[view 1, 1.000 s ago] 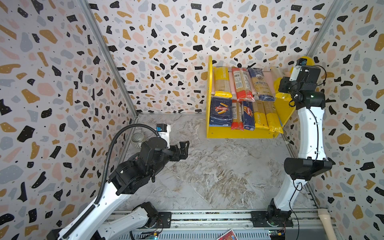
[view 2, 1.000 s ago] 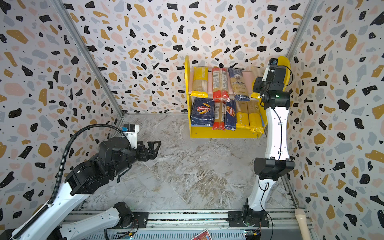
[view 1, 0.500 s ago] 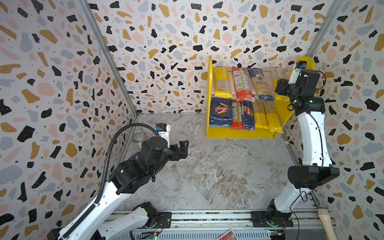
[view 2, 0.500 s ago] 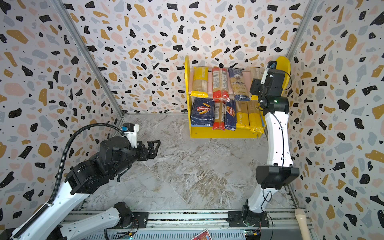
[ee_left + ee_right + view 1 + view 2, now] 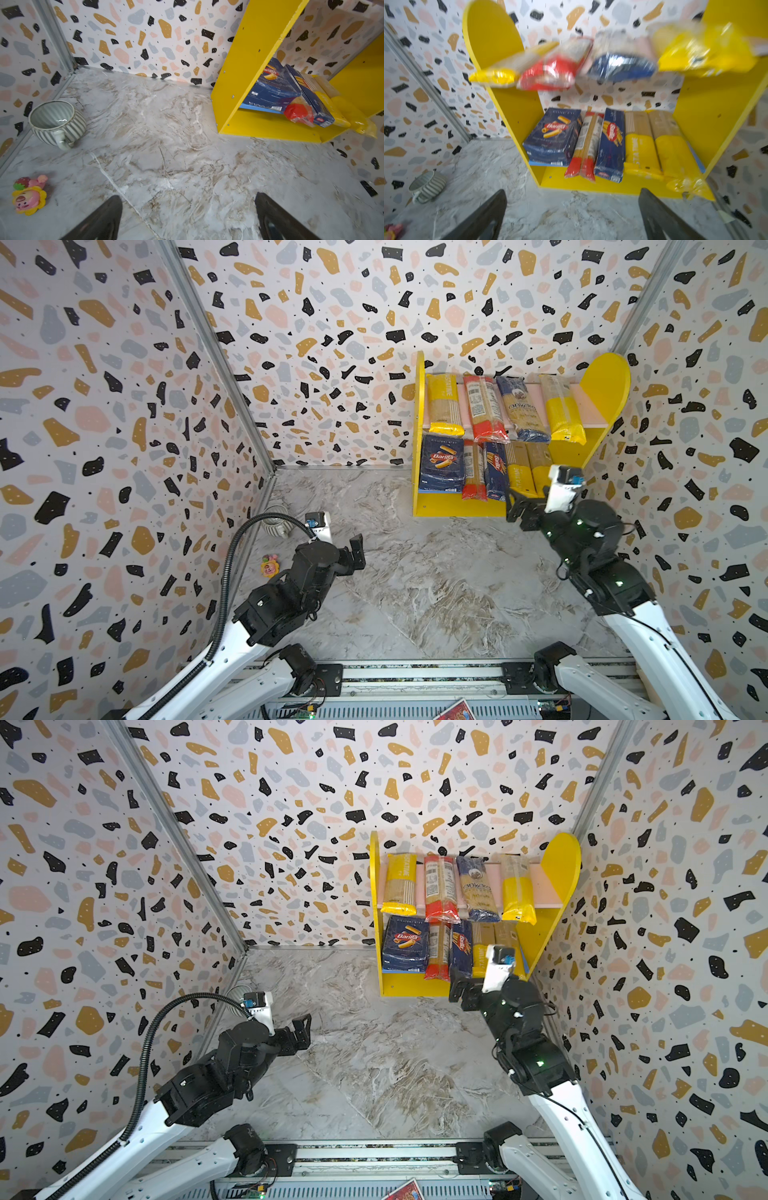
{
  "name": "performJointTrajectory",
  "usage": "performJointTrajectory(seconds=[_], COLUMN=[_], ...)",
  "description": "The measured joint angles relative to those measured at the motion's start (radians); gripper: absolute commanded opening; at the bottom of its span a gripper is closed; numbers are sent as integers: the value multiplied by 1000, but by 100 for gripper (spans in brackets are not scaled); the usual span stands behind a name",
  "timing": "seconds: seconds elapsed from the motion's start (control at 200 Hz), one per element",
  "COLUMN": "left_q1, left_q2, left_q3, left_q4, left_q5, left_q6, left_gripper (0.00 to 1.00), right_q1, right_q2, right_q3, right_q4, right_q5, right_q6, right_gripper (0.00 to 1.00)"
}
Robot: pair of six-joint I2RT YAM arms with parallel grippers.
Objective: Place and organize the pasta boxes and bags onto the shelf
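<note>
Right wrist view, blurred, faces the shelf (image 5: 512, 116). It stands at the far right of the table (image 5: 415, 593), back against the far wall (image 5: 353, 323), with its right panel close to the right wall. Every pack is on it.

On the pink upper board (image 5: 588, 406), from left to right, lie a yellow-ended bag (image 5: 444, 404), the upper red-orange bag (image 5: 484, 408), the ankara bag (image 5: 521, 410) and another yellow-ended bag (image 5: 561, 410). The lower board holds the wide Barilla box (image 5: 552, 135), the lower red-orange bag (image 5: 588, 141), the narrow Barilla box (image 5: 611, 145) and two more yellow-ended bags side by side.

The table is a grey-white marbled sheet with brown veining. Terrazzo-patterned walls close it in on the left, far and right sides, joined by metal corner posts. A striped cup (image 5: 56, 122) and a small pink-and-yellow toy (image 5: 29, 197) sit at the left, by the left wall.

The right gripper (image 5: 519, 506) hovers high, just in front of the shelf's near right corner, fingers spread wide with nothing between them. A second ago it was up at the right end of the pink board, where the yellow-ended bag now lies uncovered. The left gripper (image 5: 355, 549), also spread and empty, is over the left of the table, about where it was.

Every pack's long axis runs near to far. The upper bags' near ends overhang the pink board. Both boxes lie printed face up.
</note>
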Motion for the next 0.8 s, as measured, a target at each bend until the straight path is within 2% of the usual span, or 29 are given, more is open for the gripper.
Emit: performJointTrajectory(seconds=[0.095,0.205,0.32,0.395,0.576,0.666,0.801], left_q1=[0,0,-11,-20,-28,-28,6], left_q2=[-28,-26,-13,-16,-3,69,233], left_q3=[-66,-132,-232,-318,-462,-486,-528], left_q4=[69,169,315,416,710,860,1126], left_q5=[-71,-153,-221,-257,-417,-529,-645], left_q6=[0,17,58,99,305,415,546], left_gripper=[100,100,99,99,99,100,99], right_q1=[32,42,51,55,55,34,-71], right_q2=[-1,-49,-123,-166,-178,-138,-20], right_q3=[-198,-411,-544,-621,-761,-804,-826], right_q4=[25,82,175,299,556,669,831], right_q5=[13,3,4,21,102,123,107], right_q6=[24,-10,-56,-92,-153,-163,-162], right_gripper=[99,99,99,99,99,99,99])
